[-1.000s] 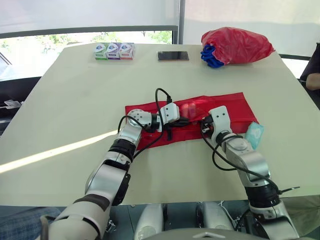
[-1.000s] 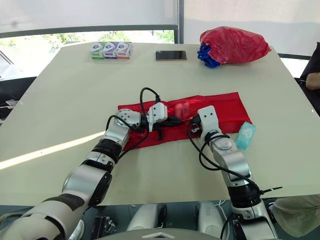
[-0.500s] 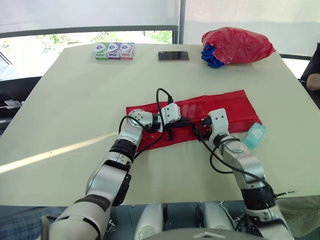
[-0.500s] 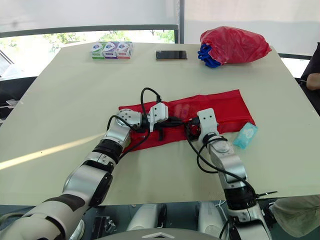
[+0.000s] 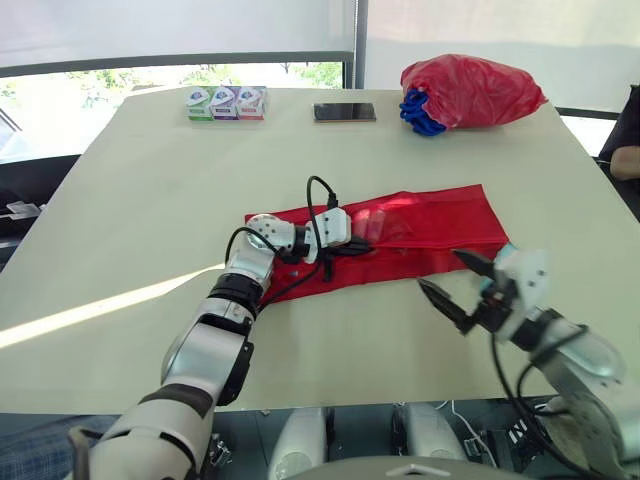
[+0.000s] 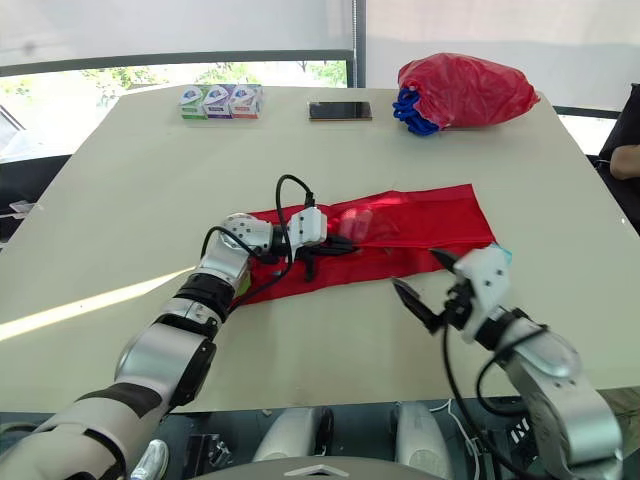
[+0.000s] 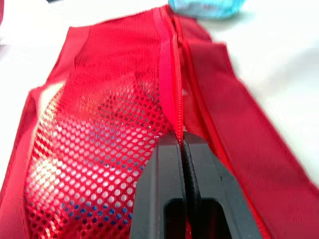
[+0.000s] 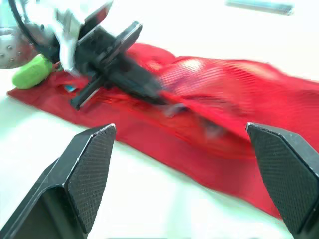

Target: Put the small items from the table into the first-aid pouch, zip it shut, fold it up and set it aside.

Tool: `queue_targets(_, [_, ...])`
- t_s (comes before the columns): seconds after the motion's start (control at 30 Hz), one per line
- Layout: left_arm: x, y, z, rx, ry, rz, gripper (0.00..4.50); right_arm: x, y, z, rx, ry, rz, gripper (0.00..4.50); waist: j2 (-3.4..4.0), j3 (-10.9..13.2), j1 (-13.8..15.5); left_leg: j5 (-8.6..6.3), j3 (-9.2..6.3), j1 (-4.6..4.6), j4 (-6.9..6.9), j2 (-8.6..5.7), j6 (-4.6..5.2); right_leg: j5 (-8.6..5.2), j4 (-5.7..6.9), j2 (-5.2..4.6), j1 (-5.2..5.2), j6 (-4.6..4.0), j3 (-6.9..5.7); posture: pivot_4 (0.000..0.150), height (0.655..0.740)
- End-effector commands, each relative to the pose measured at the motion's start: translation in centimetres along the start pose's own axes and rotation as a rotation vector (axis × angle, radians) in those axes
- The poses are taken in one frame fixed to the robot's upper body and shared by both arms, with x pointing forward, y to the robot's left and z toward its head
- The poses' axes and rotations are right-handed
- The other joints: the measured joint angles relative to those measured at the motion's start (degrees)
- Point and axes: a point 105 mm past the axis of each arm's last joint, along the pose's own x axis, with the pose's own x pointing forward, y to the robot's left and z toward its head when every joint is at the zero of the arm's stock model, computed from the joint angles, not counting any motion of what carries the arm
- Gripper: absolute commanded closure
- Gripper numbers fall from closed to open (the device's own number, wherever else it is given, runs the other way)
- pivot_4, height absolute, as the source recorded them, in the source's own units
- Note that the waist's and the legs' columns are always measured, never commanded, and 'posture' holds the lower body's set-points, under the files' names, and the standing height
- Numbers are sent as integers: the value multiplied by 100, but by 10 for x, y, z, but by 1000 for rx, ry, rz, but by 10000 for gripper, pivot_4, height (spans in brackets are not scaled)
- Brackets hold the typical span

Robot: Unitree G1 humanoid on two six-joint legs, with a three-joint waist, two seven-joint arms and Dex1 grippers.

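The red first-aid pouch [image 5: 430, 225] lies flat across the middle of the table, its mesh side up. My left gripper [image 5: 362, 246] rests on its left half, shut on the zip line [image 7: 172, 99] that runs between the fingers. My right gripper [image 5: 438, 268] hangs open above the table in front of the pouch's right end, with nothing between its fingers [image 8: 89, 164]. A pale blue packet [image 7: 207, 7] lies by the pouch's right end, mostly hidden behind my right wrist in the head views. Something small and green [image 8: 30, 72] sits at the pouch's left end.
Three small boxes [image 5: 227, 102] stand at the far left edge, with a phone [image 5: 345, 112] beside them. A bulging red bag with blue things in it [image 5: 470, 92] sits at the far right. A person's arm [image 5: 625, 150] shows at the right edge.
My right gripper has opened wide, left the pouch and drawn back and up toward the front right. The left gripper stays shut on the zip.
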Motion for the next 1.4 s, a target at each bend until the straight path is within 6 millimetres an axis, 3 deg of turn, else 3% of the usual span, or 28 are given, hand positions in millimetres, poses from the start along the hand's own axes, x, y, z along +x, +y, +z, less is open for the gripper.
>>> queue_targets(0.03, [-12, 9, -3, 39, 48, 0, 45000, -27, -15, 29, -79, -122, -37, 448, 0, 0, -9, 0, 1, 1, 0, 0, 0, 0, 1, 0, 0, 0, 1, 1500, 7400])
queue_targets(0.2, [-21, 16, -2, 51, 72, -9, 45000, -66, -29, 27, -135, -53, -92, 448, 0, 0, 12, 0, 2, 4, -4, 1, 0, 0, 1, 1, 1, 0, 1, 1500, 7400])
queue_targets(0.37, [-31, 17, -6, 41, 112, -42, 45000, -89, -26, 27, -128, 2, -83, 448, 0, 0, -8, 0, 7, 6, -4, 4, 0, 0, 2, 2, 1, 0, 5, 1500, 7400])
queue_targets(0.5, [-30, 25, -6, 14, 130, -11, 32103, -97, -26, 28, -134, 21, -83, 0, -1, 0, 9, 0, 6, 5, -4, 4, 0, -1, 1, 2, 1, 0, 5, 1500, 7400])
queue_targets(0.57, [-29, 26, 1, 10, 89, -17, 21713, -97, -24, 31, -137, 9, -77, 0, -1, 0, 13, 0, 6, 4, -4, 4, 0, -1, 1, 1, 1, 1, 5, 1500, 7400])
queue_targets(0.6, [-29, 25, 3, 9, 76, -30, 19101, -97, -23, 31, -138, 6, -75, 0, -1, 0, 15, 0, 6, 4, -4, 4, 0, -1, 1, 1, 1, 1, 4, 1500, 7400])
queue_targets(0.73, [-36, 20, 8, -27, 44, -98, 821, -98, -23, 34, -144, -1, -80, 0, -1, 1, 17, 0, 5, 2, -4, 4, 0, -1, 0, 0, 1, 1, 3, 1500, 7400])
queue_targets(0.93, [-21, 14, 37, -54, -92, -162, 821, -96, -20, 39, -160, -17, -72, 0, -2, 1, 31, 0, 4, -2, -2, 13, 1, -1, -1, -4, 1, 0, 3, 1500, 7400])
queue_targets(1.03, [-2, 10, 54, -31, -148, -128, 821, -95, -20, 41, -160, -24, -65, 0, -1, 1, 43, 0, 2, -2, -2, 15, 1, -1, 0, -4, 2, 0, 4, 1500, 7400])
queue_targets(1.17, [31, 20, 74, -67, -208, 18, 821, -93, -21, 41, -162, -25, -63, 0, -1, 1, 76, -1, 1, -3, 3, 14, 1, 0, 0, -4, 2, 1, 3, 1500, 7400])
queue_targets(1.4, [90, 16, 86, -107, -182, 99, 821, -90, -22, 41, -179, -33, -75, 0, -1, 1, 150, -1, 3, -3, 3, -1, 1, 0, -3, -3, 2, 1, 5, 1500, 7400])
